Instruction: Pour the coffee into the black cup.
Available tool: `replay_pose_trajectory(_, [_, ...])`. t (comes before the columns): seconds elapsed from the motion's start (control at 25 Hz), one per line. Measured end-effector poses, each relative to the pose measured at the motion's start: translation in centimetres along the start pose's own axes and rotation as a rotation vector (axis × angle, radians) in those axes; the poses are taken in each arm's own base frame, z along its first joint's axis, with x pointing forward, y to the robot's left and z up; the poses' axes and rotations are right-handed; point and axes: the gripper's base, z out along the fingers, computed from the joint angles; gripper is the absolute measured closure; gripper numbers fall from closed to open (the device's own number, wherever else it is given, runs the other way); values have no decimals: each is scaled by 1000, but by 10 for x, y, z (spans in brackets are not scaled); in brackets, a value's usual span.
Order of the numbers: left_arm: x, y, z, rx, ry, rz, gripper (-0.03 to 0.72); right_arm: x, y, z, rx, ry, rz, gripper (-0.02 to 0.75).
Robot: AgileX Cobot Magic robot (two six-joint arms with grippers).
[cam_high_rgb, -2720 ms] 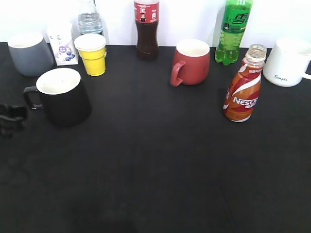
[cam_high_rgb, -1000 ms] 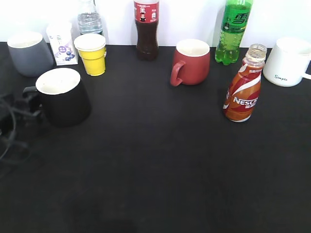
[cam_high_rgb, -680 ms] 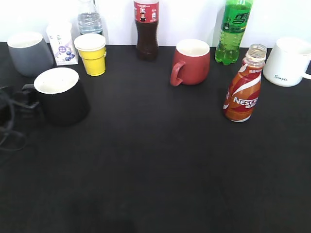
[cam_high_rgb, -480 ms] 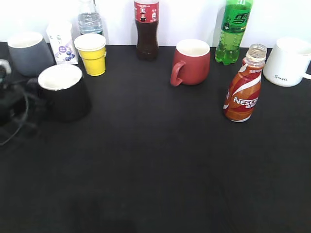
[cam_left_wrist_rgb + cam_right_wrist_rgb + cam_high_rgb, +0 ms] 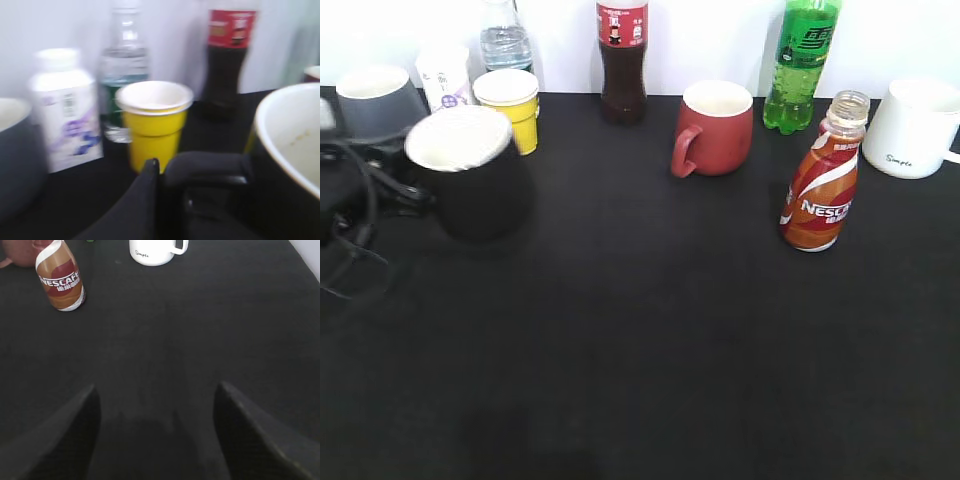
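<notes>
The black cup [image 5: 472, 180], matte black with a white inside, hangs tilted a little above the black table at the left. My left gripper [image 5: 390, 175] is shut on its handle; in the left wrist view the handle [image 5: 210, 167] lies against a dark finger [image 5: 147, 195] and the cup's rim [image 5: 280, 135] fills the right. The coffee [image 5: 823, 180], an orange-red NESCAFE bottle with its cap off, stands upright at the right; it also shows in the right wrist view [image 5: 60, 282]. My right gripper [image 5: 156, 412] is open and empty, high over bare table, well short of the bottle.
Along the back stand a grey mug [image 5: 375, 95], a white carton [image 5: 445, 75], a clear water bottle [image 5: 505, 40], a yellow cup [image 5: 512, 105], a cola bottle [image 5: 622, 60], a red mug [image 5: 715, 128], a green soda bottle [image 5: 802, 65] and a white mug [image 5: 918, 128].
My left gripper reached the black cup's handle and closed on it. It has lifted the cup, tilted it and carried it a little to the right. The coffee bottle has not moved.
</notes>
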Motion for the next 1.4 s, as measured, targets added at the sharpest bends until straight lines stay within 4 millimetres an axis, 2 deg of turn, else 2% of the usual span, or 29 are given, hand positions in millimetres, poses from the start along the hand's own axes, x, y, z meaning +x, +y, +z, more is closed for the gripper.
replay_pose_trajectory(0.12, [0,-29,6,123,4,21,646,0,0,0,0,0,0,183])
replay_pose_trajectory(0.2, [-10,-46,23,184,1,49,645,0,0,0,0,0,0,183])
replay_pose_trajectory(0.28, [-20,-52,43,204,-10,75,644,0,0,0,0,0,0,183])
replay_pose_trajectory(0.36, [-16,-53,55,211,2,48,644,0,0,0,0,0,0,183])
replay_pose_trajectory(0.44, [-7,-55,62,255,32,60,644,0,1,0,-10,0,5,183])
replay_pose_trajectory(0.52, [-7,-57,63,277,29,74,643,-8,1,5,-10,18,-12,183])
replay_pose_trajectory(0.6, [-7,-57,63,283,30,67,643,-37,2,25,-17,-58,-26,183])
replay_pose_trajectory(0.68, [-8,-58,63,285,25,62,643,-63,5,55,-34,-117,-1,183])
replay_pose_trajectory(0.76, [-9,-58,63,289,9,59,643,-73,4,88,-28,-221,2,183])
replay_pose_trajectory(0.88, [-9,-58,63,289,8,59,643,-46,3,138,-9,-282,-21,183])
replay_pose_trajectory(1.04, [-9,-58,63,289,8,59,643,-28,9,185,-57,-275,-148,183])
replay_pose_trajectory(1.16, [-9,-58,63,287,8,58,643,-13,16,220,-152,-224,-51,183])
replay_pose_trajectory(1.28, [-9,-58,63,286,8,57,643,3,27,238,-273,-180,-122,178])
replay_pose_trajectory(1.36, [-9,-58,63,286,8,57,643,13,32,252,-334,-111,-100,88])
replay_pose_trajectory(1.4, [-9,-58,63,285,8,56,643,17,36,259,-373,-80,-117,71])
